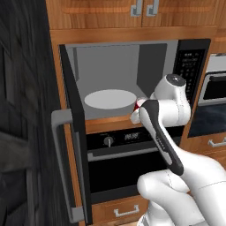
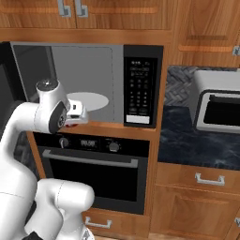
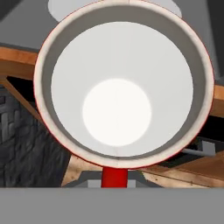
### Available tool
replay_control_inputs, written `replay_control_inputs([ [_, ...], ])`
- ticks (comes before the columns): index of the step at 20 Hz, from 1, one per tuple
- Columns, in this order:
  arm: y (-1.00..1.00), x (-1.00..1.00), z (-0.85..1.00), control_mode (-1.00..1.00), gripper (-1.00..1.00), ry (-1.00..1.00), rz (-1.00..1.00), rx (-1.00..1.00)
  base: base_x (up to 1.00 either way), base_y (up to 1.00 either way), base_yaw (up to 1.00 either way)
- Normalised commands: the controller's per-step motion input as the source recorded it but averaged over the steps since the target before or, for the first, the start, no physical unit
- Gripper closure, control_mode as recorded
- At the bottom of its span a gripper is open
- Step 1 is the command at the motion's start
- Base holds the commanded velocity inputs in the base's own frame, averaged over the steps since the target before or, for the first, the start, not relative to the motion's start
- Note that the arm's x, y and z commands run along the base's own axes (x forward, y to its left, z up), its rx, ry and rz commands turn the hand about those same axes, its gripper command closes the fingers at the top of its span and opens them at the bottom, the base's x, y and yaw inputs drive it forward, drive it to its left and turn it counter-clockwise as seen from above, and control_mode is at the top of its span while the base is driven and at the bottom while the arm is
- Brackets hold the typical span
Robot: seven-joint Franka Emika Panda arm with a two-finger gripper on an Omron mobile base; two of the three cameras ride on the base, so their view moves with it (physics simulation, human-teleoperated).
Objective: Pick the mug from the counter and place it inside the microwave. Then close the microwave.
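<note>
Empty mug [image 3: 117, 114] (white inside) before open microwave [image 1: 115, 73], turntable [image 1: 110, 99] bare.

Microwave [image 2: 93, 70] door open, turntable [image 2: 89, 101] inside; gripper [image 2: 77, 115] w/ mug [image 2: 71, 124] at front sill.

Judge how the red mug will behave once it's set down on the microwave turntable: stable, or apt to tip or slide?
The mug looks rigid and small next to the microwave, so probably light. It appears about as wide as deep, so upright it should resist tipping. Its glossy wall and the smooth white turntable suggest it could slide if nudged. The gripper seems to hold it by the handle, so it may swing.
</note>
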Motion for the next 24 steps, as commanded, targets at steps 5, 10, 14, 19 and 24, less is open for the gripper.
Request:
replay_control_inputs([
  [5, 0.25, 0.06, 0.40, -1.00, 1.00, -0.01, -0.07, 0.01, 0.00, 0.00, 0.00],
  [10, 0.17, 0.42, 0.09, -1.00, 1.00, 0.00, -0.16, 0.00, 0.00, 0.00, 0.00],
  [14, 0.17, 0.16, 0.04, -1.00, 1.00, 0.00, -0.02, 0.09, 0.00, 0.00, 0.00],
  [19, 0.17, 0.03, 0.00, -1.00, 1.00, 0.03, 0.03, 0.14, 0.00, 0.00, 0.00],
  [24, 0.14, 0.13, 0.00, -1.00, 1.00, -0.01, 0.03, 0.02, 0.00, 0.00, 0.00],
])
